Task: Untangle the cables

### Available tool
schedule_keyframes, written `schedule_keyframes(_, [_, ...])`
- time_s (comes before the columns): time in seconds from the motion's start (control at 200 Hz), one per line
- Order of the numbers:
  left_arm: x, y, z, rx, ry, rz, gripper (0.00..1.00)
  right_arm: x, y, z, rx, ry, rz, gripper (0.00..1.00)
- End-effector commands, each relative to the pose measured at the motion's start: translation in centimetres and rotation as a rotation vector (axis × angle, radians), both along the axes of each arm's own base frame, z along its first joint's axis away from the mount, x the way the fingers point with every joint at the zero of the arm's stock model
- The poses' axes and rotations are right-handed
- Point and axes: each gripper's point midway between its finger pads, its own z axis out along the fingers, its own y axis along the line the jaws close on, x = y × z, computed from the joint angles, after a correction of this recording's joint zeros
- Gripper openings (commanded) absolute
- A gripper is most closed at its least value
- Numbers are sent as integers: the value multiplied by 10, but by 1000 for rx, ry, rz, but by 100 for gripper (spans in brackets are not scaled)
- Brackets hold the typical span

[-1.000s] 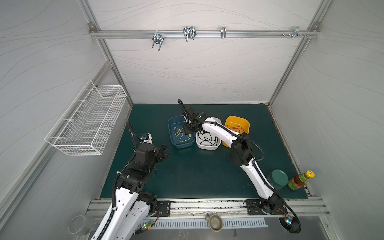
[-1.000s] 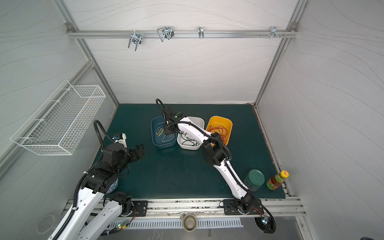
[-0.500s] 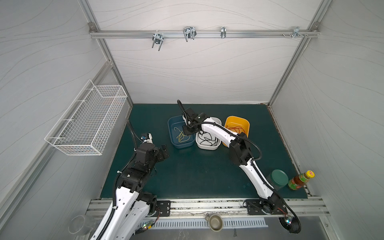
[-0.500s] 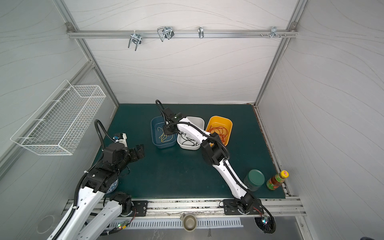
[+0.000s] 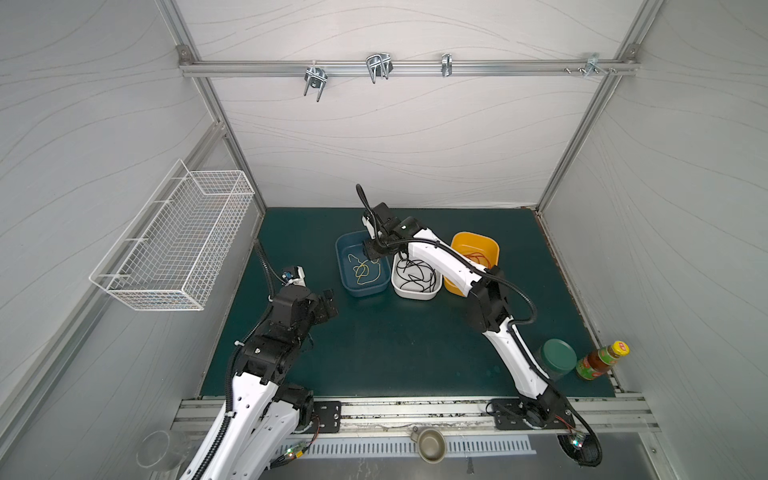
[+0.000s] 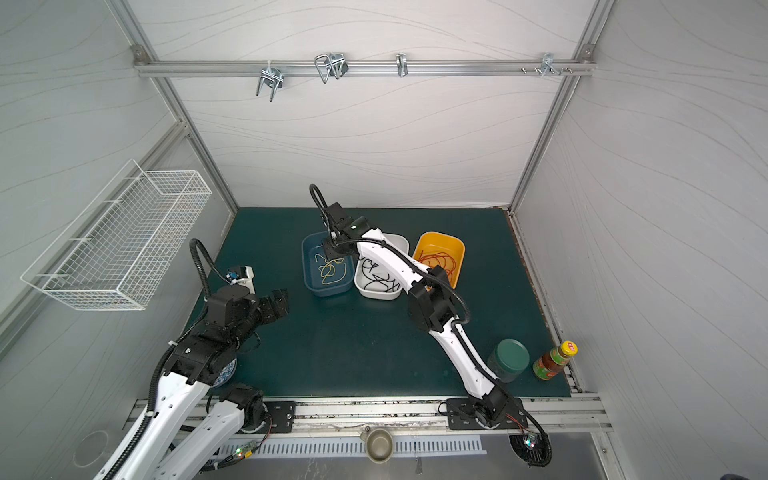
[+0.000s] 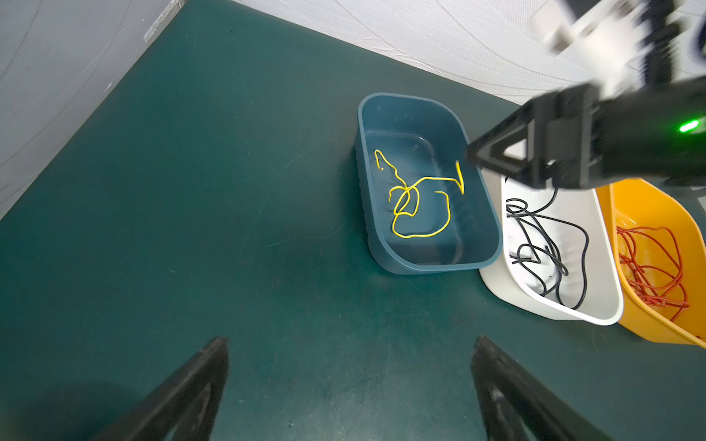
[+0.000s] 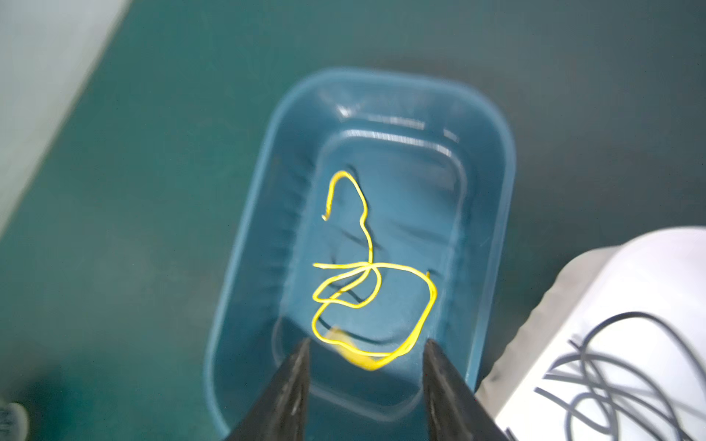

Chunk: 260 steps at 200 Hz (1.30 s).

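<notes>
The right gripper [image 8: 366, 343] hangs over the blue tub [image 8: 244, 236], jaws apart and empty; the yellow cable [image 8: 368, 267] lies inside. The left gripper [image 7: 350, 341] is spread wide.

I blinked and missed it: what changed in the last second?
The right gripper, over the blue tub, opened its jaws and let the yellow cable drop in. The left gripper stayed wide open and parked; the black cables and red cables stayed put.
</notes>
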Motion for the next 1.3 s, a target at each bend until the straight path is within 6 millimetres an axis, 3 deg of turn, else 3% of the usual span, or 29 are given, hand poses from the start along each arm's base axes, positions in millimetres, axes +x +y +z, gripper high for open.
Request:
schedule_keyframes(0.0, [7,-2,16,-19,-53,4,100,-10,0,79,89,-114,34,53])
schedule_keyframes(0.2, [7,-2,15,-18,-50,7,100,-33,1,158,152,-281,101,61])
schedule_keyframes(0.4, [6,-2,14,-26,-38,11,100,-66,-12,228,174,-458,159,81])
schedule_keyframes(0.535, [6,-1,12,-25,-8,25,100,-87,-37,263,173,-533,164,99])
schedule_keyframes(0.65, [7,-4,11,-42,10,20,100,-103,-71,277,178,-558,124,99])
schedule_keyframes(0.885, [8,-8,15,-53,15,7,100,-139,-151,266,180,-630,39,99])
schedule_keyframes(1.02, [8,-12,20,-76,23,-6,100,-152,-198,238,147,-597,-28,99])
schedule_keyframes(1.296, [7,-20,34,-114,39,-33,100,-170,-272,148,80,-505,-171,99])
